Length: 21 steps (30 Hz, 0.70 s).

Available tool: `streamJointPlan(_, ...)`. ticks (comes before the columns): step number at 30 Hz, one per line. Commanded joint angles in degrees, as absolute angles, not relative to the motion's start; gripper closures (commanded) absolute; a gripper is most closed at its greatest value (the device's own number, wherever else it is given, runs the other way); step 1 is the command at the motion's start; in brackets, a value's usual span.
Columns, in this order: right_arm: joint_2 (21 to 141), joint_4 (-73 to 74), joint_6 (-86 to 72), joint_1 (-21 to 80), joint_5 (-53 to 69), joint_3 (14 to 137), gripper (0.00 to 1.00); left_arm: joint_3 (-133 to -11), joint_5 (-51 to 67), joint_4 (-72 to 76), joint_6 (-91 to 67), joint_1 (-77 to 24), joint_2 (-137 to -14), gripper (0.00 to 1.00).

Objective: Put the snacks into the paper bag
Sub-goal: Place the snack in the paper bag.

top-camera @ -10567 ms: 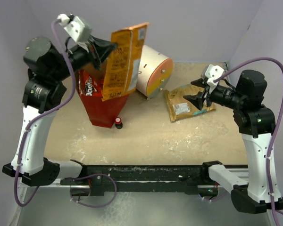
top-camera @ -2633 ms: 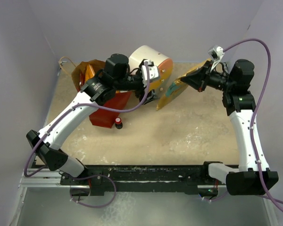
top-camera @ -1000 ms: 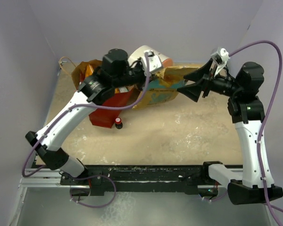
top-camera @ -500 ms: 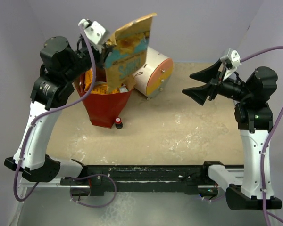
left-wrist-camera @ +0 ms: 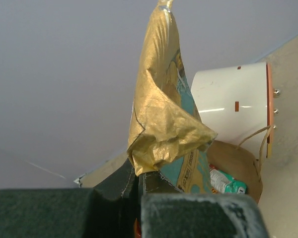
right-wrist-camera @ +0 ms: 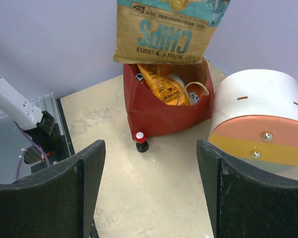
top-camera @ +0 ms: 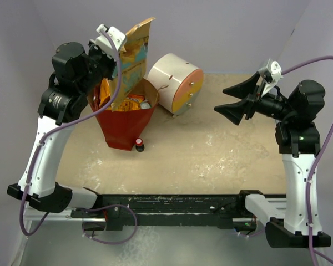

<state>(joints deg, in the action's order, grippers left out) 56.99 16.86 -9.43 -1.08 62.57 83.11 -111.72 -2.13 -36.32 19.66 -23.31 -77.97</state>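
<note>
The tan chips packet (top-camera: 134,47) is held upright just over the open mouth of the red paper bag (top-camera: 122,130), which stands on the surface. The left gripper (left-wrist-camera: 139,174) is clamped tight on its crumpled edge. An orange packet (right-wrist-camera: 161,87) lies in the bag (a teal one (left-wrist-camera: 226,182) too). The right gripper (top-camera: 221,100) hovers wide open and empty, right of the cream drawer unit (top-camera: 175,83).
</note>
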Motion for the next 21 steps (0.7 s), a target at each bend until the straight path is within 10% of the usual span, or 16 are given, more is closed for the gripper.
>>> streamJointPlan(1, 56.0, 15.5, -9.0, -1.2, 63.2, 83.0, 0.24, -111.1, -5.1, -32.5, 23.3, -23.1, -78.1, 1.0)
streamJointPlan(21, 56.1, 14.5, -9.0, -1.2, 62.6, 81.5, 0.24, -105.9, -9.0, -22.0, 24.6, -22.2, -85.5, 1.0)
